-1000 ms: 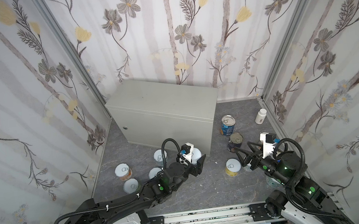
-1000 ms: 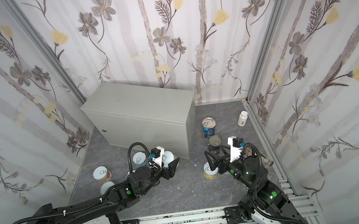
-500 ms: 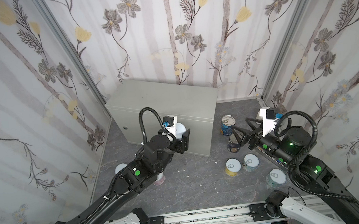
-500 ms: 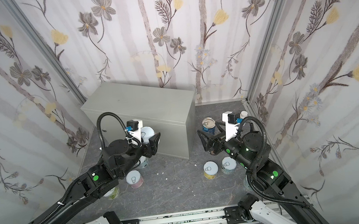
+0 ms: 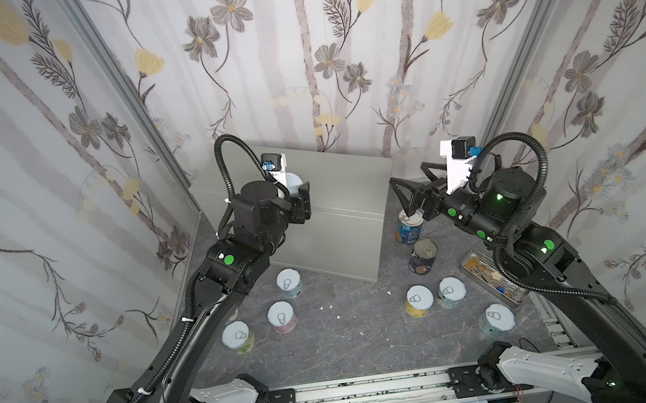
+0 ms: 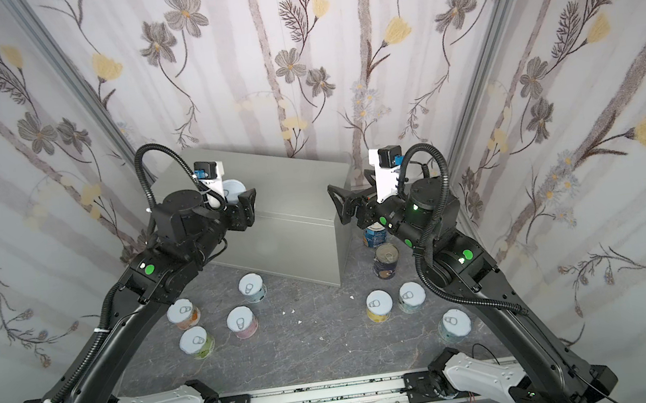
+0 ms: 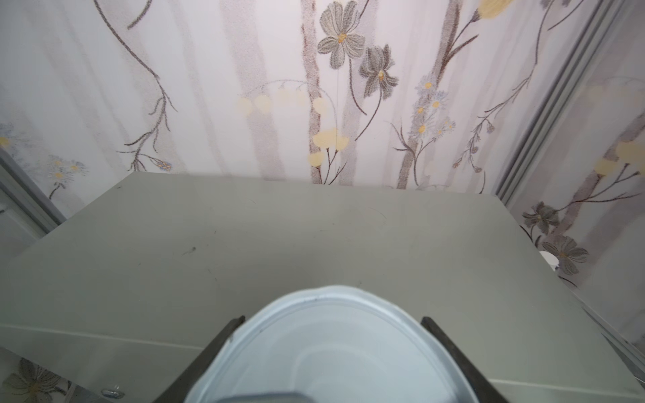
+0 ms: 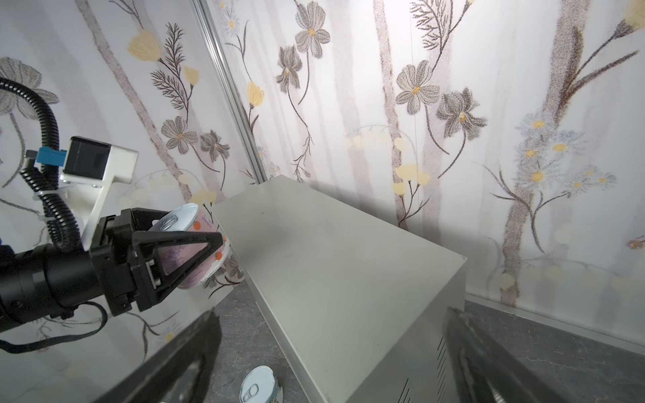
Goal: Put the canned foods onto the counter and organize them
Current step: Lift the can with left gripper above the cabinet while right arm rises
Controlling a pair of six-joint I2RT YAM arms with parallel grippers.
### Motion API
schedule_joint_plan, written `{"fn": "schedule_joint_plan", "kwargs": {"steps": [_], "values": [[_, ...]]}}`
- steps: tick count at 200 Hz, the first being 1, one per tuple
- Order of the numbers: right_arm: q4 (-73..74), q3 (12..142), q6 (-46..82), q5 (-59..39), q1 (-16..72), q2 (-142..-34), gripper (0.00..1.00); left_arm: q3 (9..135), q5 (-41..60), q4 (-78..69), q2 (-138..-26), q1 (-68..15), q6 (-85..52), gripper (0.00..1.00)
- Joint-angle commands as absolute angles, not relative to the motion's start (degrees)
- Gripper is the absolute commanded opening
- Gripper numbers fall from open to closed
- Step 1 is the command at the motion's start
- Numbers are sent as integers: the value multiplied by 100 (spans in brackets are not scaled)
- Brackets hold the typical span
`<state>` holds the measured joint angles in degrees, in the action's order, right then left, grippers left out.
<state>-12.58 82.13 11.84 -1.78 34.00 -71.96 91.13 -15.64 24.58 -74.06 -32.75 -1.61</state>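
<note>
My left gripper [image 5: 294, 189] [image 6: 238, 199] is shut on a short pink-labelled can [image 7: 331, 349] [image 8: 195, 251] and holds it tilted just above the front left part of the counter [image 5: 349, 191] [image 6: 294, 189]. The counter's flat top [image 7: 279, 244] is bare. My right gripper [image 5: 416, 189] [image 8: 331, 349] hangs open and empty off the counter's right end, above a tall blue can [image 5: 408, 230]. A navy can [image 5: 422, 257] stands beside that one. Short cans stand on the floor at the left [image 5: 288, 283] [image 5: 281, 317] [image 5: 237, 336] and at the right [image 5: 419, 300] [image 5: 451, 291] [image 5: 497, 319].
A flat rectangular tin [image 5: 490, 278] lies on the dark floor by the right wall. Flowered walls close in the back and both sides. The rail [image 5: 357, 391] with both arm bases runs along the front.
Both arms rose from the floor. The left one carried its can up and back to the counter top. The right gripper lifted away from the cans, open and empty.
</note>
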Motion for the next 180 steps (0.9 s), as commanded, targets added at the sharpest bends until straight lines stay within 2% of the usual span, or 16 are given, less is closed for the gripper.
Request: {"fn": "schedule_joint_plan", "kwargs": {"steps": [1, 39, 86, 151, 180], "values": [[-1133, 8476, 935, -250, 3395, -7537, 100, 9571, -1327, 2202, -7783, -2897, -46, 66], [-1134, 8838, 621, -172, 3383, -8184, 100, 10460, -1007, 2206, -8677, -2115, -88, 66], [-821, 8945, 466, -92, 3377, -8701, 100, 11706, -1002, 2287, -9843, -1617, -66, 66], [-579, 8780, 380, -192, 3406, -8859, 100, 13745, -1031, 2578, -11542, -1133, 31, 67], [-475, 8653, 400, -280, 3442, -8899, 100, 14121, -920, 2619, -12006, -892, -112, 67]]}}
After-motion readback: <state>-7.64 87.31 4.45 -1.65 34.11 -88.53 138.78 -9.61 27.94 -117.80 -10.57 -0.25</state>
